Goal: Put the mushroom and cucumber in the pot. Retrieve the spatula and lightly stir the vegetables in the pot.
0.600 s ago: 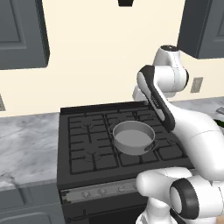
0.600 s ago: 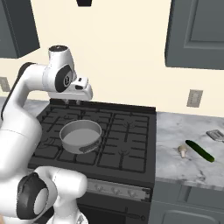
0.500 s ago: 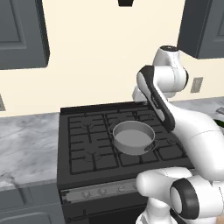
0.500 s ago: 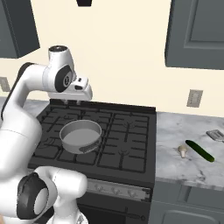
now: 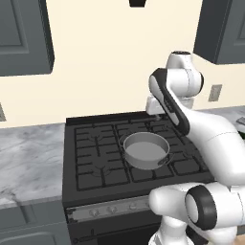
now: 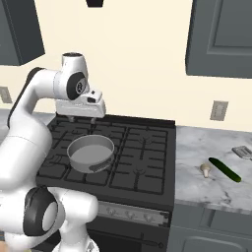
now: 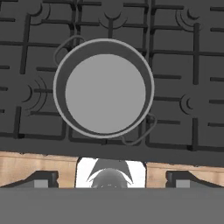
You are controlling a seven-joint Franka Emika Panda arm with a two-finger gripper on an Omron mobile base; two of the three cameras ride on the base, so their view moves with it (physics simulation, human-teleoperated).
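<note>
The pot (image 6: 90, 153) stands empty in the middle of the stove, and from above it is a grey round pot (image 7: 103, 87) with small side handles. My gripper (image 6: 82, 119) hangs open high above the pot, holding nothing. From the hand camera the gripper (image 7: 111, 178) points straight down with its tips wide apart. The cucumber (image 6: 225, 170) lies on the marble counter right of the stove, with the mushroom (image 6: 205, 170) just left of it. The spatula (image 6: 242, 151) lies behind them at the right edge.
The black stove (image 6: 142, 162) has raised iron grates around the pot. Marble counter (image 5: 28, 158) runs on both sides of it. Dark wall cabinets (image 6: 221, 37) hang above, and an outlet (image 6: 218, 110) sits on the cream wall.
The hand has sunk a little over the stove. The pot and the vegetables lie as before.
</note>
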